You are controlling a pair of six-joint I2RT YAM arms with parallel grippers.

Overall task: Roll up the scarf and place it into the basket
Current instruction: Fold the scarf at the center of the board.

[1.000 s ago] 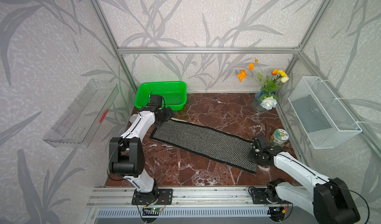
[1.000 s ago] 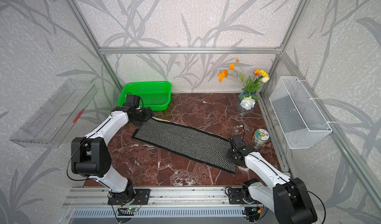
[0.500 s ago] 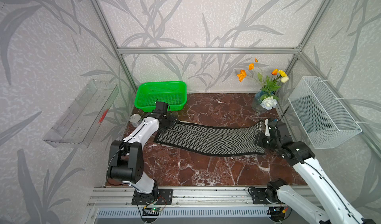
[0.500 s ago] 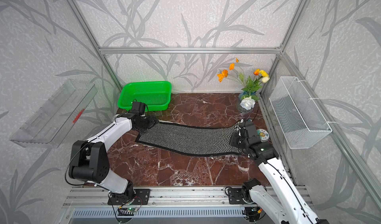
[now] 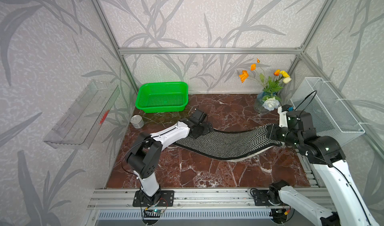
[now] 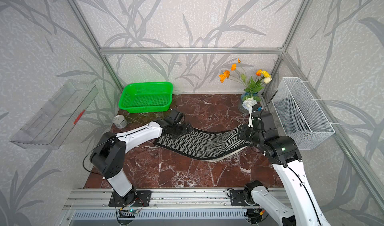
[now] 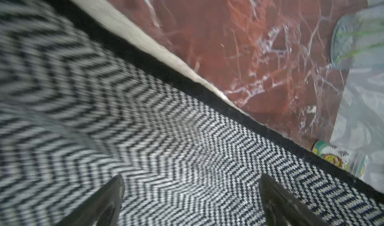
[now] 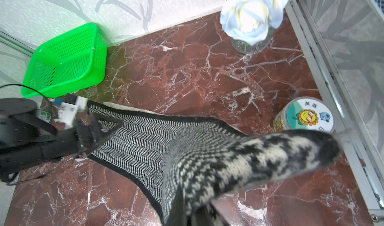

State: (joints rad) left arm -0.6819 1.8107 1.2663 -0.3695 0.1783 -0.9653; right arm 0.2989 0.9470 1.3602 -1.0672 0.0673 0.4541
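Observation:
The scarf (image 5: 224, 144) (image 6: 199, 144) lies herringbone side up across the marble floor. Its right end is raised off the floor, and my right gripper (image 5: 270, 131) (image 6: 241, 132) is shut on it. In the right wrist view the houndstooth side curls over the right gripper (image 8: 193, 216). My left gripper (image 5: 204, 129) (image 6: 185, 129) (image 7: 191, 177) is open, and its fingers are over the scarf (image 7: 166, 152), in from its left end. The green basket (image 5: 162, 83) (image 6: 145, 84) (image 8: 91, 38) sits at the back left, apart from both grippers.
A silver can (image 5: 137, 121) stands left of the scarf, near the basket. A vase of flowers (image 5: 267, 102) and a tea tin (image 8: 307, 115) are at the back right. A white wire basket (image 5: 326, 110) hangs on the right wall and a clear tray (image 5: 83, 114) on the left.
My right gripper has carried the scarf's right end from the front right up and back, swinging the scarf round. The left gripper moved right from the left end toward the scarf's middle and opened wider.

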